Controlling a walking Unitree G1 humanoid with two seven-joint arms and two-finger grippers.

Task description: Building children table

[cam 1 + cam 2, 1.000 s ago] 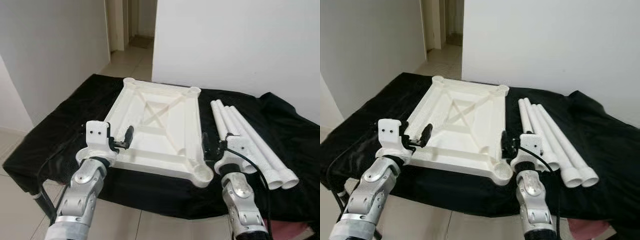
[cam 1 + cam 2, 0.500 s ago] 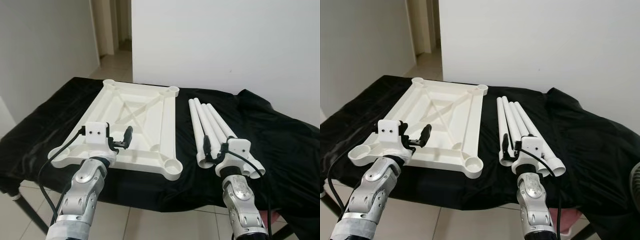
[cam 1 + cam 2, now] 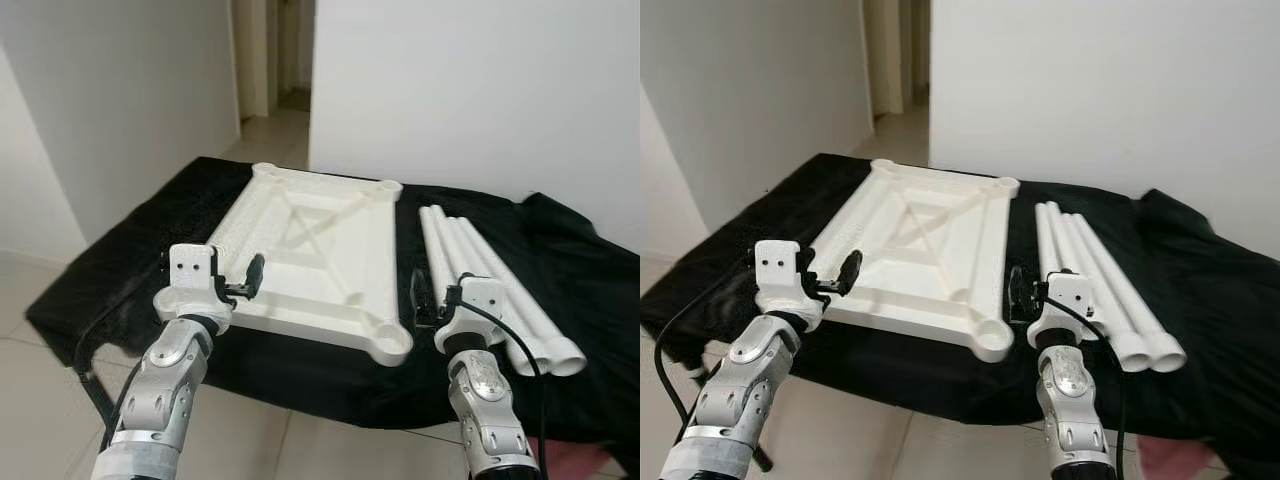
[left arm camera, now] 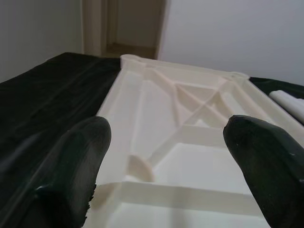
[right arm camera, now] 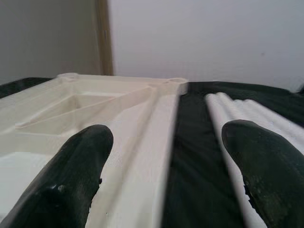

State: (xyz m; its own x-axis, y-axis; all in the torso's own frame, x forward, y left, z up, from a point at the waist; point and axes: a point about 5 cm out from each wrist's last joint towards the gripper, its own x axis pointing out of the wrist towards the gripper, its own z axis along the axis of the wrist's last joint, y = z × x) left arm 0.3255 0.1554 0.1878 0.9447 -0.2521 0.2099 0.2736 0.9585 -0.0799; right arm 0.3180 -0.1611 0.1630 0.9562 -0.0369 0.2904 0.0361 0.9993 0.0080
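Lying upside down on a bench [image 3: 120, 290] draped in black cloth [image 3: 560, 270]: a white plastic tabletop [image 3: 318, 255], ribbed underside facing up, with a diagonal cross brace in the middle and a round leg socket [image 3: 391, 343] at each corner. Set slightly askew, long sides running away from the camera. Just beside it on the robot's right, separated by a narrow strip of cloth: a bundle of white tubular table legs [image 3: 490, 285], laid side by side and touching one another, open ends toward the near edge of the bench.

Raised in front of the near left corner of the tabletop: left hand [image 4: 166, 156], fingers spread wide apart, nothing between them, pointing along the tabletop's length. Through the wrist view, left fingertips [image 4: 71, 161] framing the ribbed underside, with no clear contact to be made out.

Raised near the gap between tabletop and legs, at the near edge: right hand [image 5: 164, 166], also spread open and holding nothing. In its wrist view, one black finger [image 5: 76, 161] over the tabletop's side, the other over the legs.

Behind the bench: a plain white wall [image 3: 470, 90], and to the left of it a doorway [image 3: 275, 60] opening onto a tiled floor [image 3: 50, 290].
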